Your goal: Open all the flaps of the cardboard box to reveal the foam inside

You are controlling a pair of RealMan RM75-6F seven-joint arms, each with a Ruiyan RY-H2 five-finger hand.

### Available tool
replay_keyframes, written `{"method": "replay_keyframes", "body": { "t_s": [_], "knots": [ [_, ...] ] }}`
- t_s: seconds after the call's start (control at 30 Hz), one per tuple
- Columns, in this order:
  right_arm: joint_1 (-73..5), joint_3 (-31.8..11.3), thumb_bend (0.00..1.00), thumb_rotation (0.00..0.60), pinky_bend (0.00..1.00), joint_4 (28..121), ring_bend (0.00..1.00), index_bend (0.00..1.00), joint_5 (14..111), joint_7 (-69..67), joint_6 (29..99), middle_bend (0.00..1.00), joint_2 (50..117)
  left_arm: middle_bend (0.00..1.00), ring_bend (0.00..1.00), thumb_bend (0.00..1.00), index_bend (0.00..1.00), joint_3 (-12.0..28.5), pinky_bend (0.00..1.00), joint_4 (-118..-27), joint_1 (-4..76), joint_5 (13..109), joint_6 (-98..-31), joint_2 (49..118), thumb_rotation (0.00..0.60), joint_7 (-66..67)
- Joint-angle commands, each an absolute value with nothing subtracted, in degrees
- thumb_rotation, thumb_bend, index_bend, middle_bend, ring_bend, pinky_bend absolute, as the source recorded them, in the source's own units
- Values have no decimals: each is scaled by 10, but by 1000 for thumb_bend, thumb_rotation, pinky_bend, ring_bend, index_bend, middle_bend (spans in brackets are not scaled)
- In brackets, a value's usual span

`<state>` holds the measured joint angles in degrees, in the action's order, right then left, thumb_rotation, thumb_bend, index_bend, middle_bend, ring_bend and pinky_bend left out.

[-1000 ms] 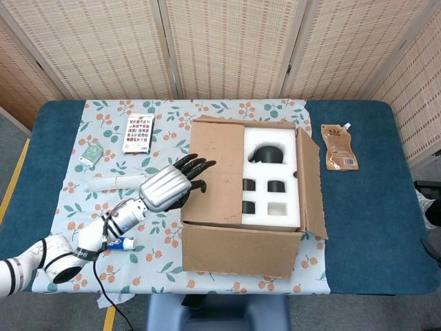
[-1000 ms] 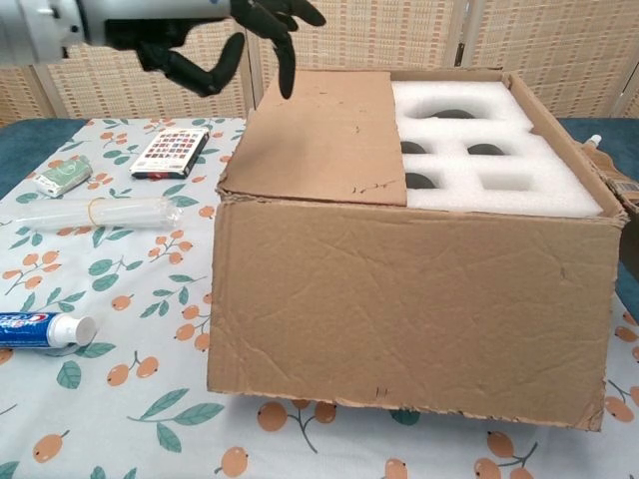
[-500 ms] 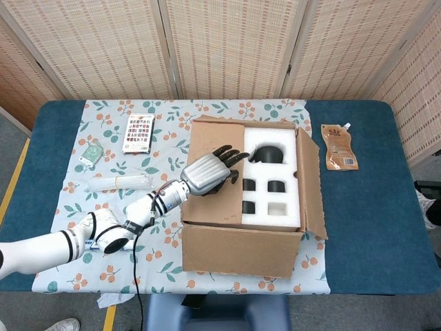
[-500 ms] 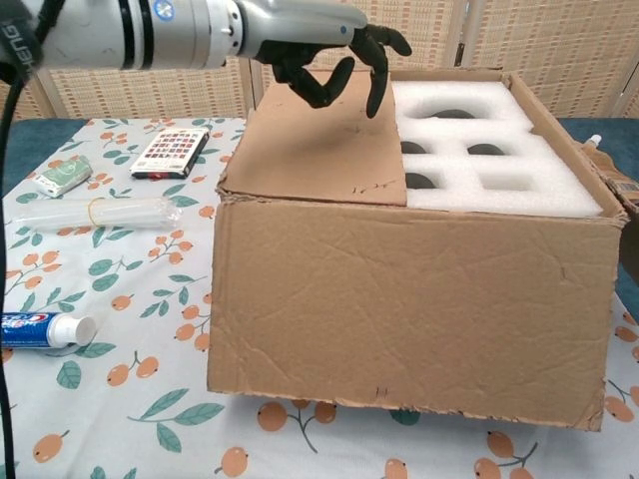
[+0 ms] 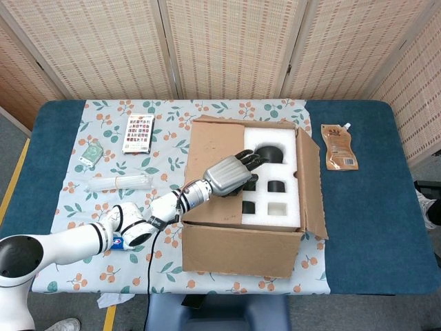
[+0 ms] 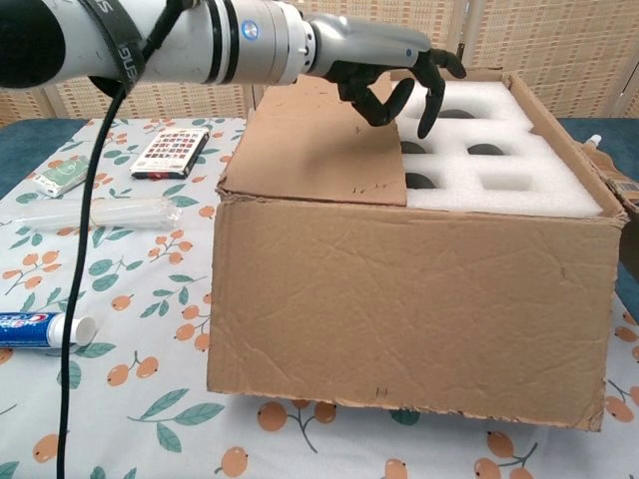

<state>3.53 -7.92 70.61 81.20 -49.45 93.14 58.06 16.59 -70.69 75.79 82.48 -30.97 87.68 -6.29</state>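
Left hand [image 5: 231, 174] over the brown cardboard box [image 6: 409, 299]
Its dark fingers [image 6: 431, 88] hang curled, apart, empty, above the closed left flap's [image 5: 213, 172] edge beside white foam [image 5: 274, 178]

Brown cardboard box [image 5: 241, 245] with white foam [image 5: 273, 176] and dark cutouts, silver-backed left hand [image 5: 233, 174] with black fingers [image 6: 427, 98], dark blue table [image 5: 372, 207] under a white cloth [image 5: 89, 200] printed with orange fruit and green leaves, brown pouch [image 5: 338, 146], blue-and-white toothpaste tube [image 6: 40, 329].
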Motion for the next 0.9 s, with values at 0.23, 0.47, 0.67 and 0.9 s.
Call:
{"method": "replay_keyframes", "body": {
  "t_s": [0.23, 0.47, 0.67, 0.9],
  "knots": [
    [37, -79, 261, 432, 0, 700, 0, 313, 818, -505, 924, 0, 581, 0, 0, 1000, 492, 145, 0, -660, 777, 832, -307, 902, 600, -93],
    [38, -78, 260, 432, 0, 699, 0, 313, 828, -508, 925, 0, 580, 0, 0, 1000, 545, 133, 0, -651, 782, 831, -303, 898, 600, -100],
    [38, -76, 261, 432, 0, 700, 0, 313, 832, -510, 921, 0, 578, 0, 0, 1000, 567, 127, 0, -652, 781, 828, -312, 897, 600, -95],
    [37, -74, 261, 432, 0, 703, 0, 313, 837, -505, 919, 0, 578, 0, 0, 1000, 586, 124, 0, -659, 779, 823, -323, 893, 600, -86]
  ]
}}
